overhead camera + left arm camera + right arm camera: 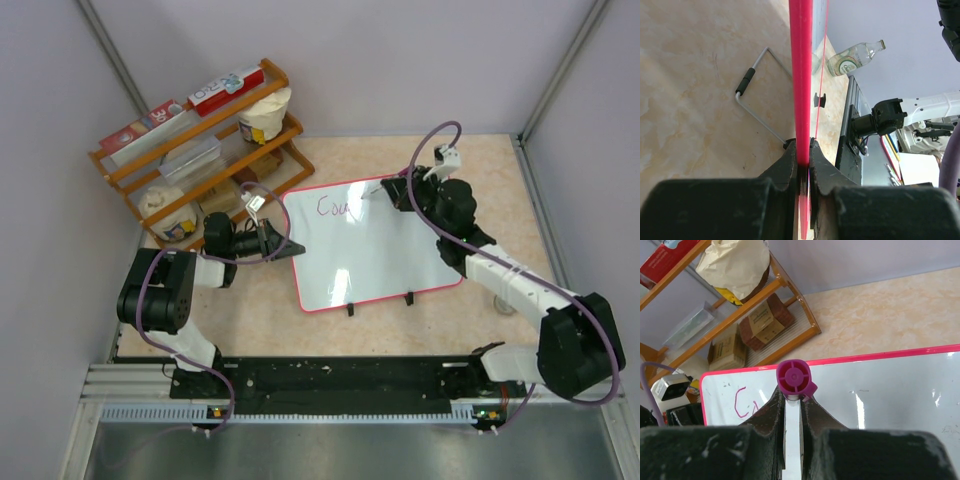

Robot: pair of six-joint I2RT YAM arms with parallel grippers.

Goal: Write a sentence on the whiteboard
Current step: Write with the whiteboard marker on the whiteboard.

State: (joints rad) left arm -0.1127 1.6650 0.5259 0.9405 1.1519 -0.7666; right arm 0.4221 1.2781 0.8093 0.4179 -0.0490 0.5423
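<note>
The whiteboard [375, 250] with a pink-red rim stands tilted on the table, two black clips at its near edge. The sentence [336, 207] is only purplish-pink letters "Cou" near the far left corner. My left gripper [283, 247] is shut on the board's left rim, seen edge-on in the left wrist view [801, 75] between the fingers [790, 160]. My right gripper [390, 190] is shut on a white marker with a purple end [793, 376], held over the board [890, 390] just right of the letters [742, 402]. The marker's tip points at the board.
A wooden shelf [200, 140] with boxes, bags and a plastic tray stands at the far left, also in the right wrist view [740, 320]. The left wrist view shows a wire bracket [757, 90] on the table, a clip [819, 100] and a glass bottle [855, 56].
</note>
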